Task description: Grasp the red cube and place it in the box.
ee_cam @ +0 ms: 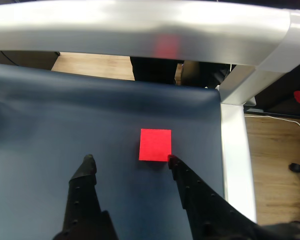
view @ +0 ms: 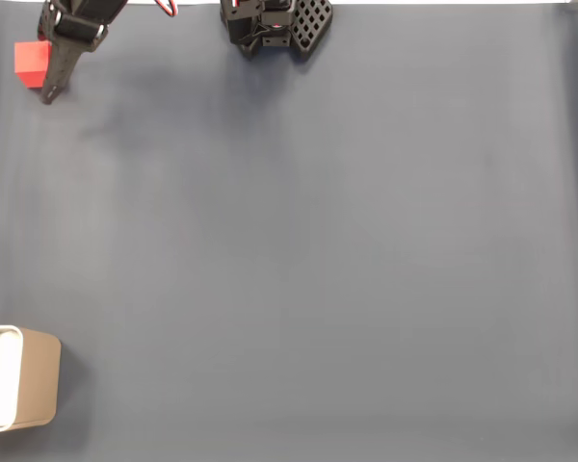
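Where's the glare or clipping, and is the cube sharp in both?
Wrist view: bright glare on the metal rail, with a red reflection of the cube; cube edges crisp. Fixed view: light even, cube sharp, the box interior blown out white at the left edge.

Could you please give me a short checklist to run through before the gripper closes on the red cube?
1. Jaws open: ok; gripper spread wide in the wrist view.
2. Red cube centred between fingertips: not ok; it sits ahead, near the right finger.
3. Cube resting on the blue mat: ok.
4. Gripper height: cannot tell.
5. Box upright, opening unobstructed: ok; it stands far from the cube in the fixed view.
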Controlling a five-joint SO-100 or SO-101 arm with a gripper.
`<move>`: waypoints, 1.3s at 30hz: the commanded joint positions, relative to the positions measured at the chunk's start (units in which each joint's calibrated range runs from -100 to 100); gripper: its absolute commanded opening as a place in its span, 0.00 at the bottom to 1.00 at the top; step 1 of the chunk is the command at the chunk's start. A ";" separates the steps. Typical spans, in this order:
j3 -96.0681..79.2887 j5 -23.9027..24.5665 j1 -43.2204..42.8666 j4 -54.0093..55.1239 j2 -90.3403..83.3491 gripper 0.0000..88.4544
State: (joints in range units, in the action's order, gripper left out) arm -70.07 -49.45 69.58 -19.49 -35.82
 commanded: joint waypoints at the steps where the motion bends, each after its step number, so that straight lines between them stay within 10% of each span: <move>1: 0.82 0.68 -0.55 1.38 0.38 0.38; 39: 2.74 0.44 2.15 8.34 9.74 0.39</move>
State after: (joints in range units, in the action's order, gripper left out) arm -69.98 -49.45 71.96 -12.57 -26.27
